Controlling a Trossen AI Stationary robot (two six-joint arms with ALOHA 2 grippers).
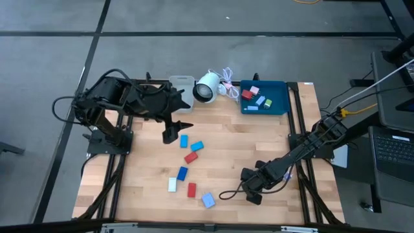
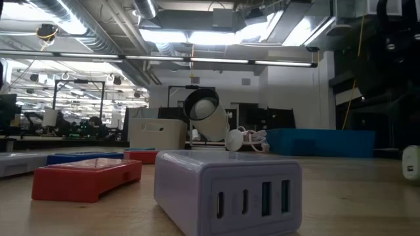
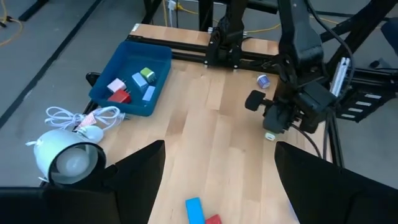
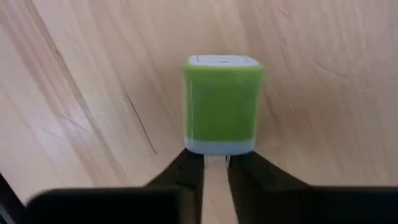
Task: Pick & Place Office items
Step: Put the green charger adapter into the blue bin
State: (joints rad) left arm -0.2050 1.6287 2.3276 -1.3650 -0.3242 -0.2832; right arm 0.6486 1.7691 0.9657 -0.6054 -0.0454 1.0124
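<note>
Wooden table (image 1: 226, 152) carries the work. At the left, the left gripper (image 1: 173, 131) waits over the rear left of the table with its fingers spread and nothing between them. Just to its right, loose office items lie scattered across the table's middle: blue block (image 1: 196, 146), red block (image 1: 190, 157) and others toward the front edge. Further right at the rear, the blue tray (image 1: 279, 106) already holds several pieces. At the front right, the right gripper (image 1: 252, 192) sits low on the table, fingers pressed together on the lower end of a green block (image 4: 221, 102), apparently by a thin prong. Such a small purchase can pivot. The lift should be straight and slow, and the carry to the tray level, with release low inside the tray walls
</note>
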